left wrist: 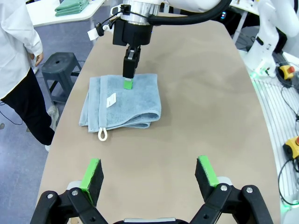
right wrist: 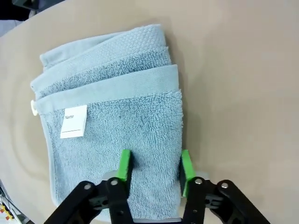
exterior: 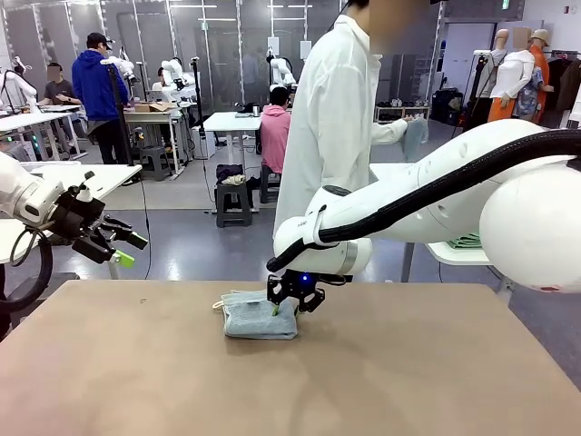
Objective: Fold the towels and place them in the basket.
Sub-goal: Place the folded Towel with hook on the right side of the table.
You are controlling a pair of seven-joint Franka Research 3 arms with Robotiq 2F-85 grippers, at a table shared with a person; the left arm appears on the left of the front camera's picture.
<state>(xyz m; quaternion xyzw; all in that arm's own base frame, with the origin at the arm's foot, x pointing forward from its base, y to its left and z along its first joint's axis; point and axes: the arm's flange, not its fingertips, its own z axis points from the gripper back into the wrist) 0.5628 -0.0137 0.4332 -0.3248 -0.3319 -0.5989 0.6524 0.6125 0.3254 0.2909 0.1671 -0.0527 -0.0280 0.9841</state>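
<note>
One pale blue-grey towel [exterior: 260, 315] [left wrist: 124, 100] [right wrist: 112, 121] lies folded on the tan table [exterior: 408, 381], its white loop [left wrist: 102, 135] and name tag [right wrist: 74, 121] showing. My right gripper [exterior: 289, 304] [left wrist: 127, 84] [right wrist: 154, 165] is down on the towel's right edge, jaws narrowed, with a strip of terry between the green pads [right wrist: 124, 164]. My left gripper [exterior: 127, 250] [left wrist: 147, 175] hangs open and holds nothing, off the table's left side and well short of the towel. The basket is out of view.
A person in a white coat [exterior: 331, 118] stands at the far side holding a blue-grey cloth [exterior: 414, 136]. Green cloths [left wrist: 72, 5] lie on a white side table beyond. A dark stool [left wrist: 58, 70] stands by the table's edge.
</note>
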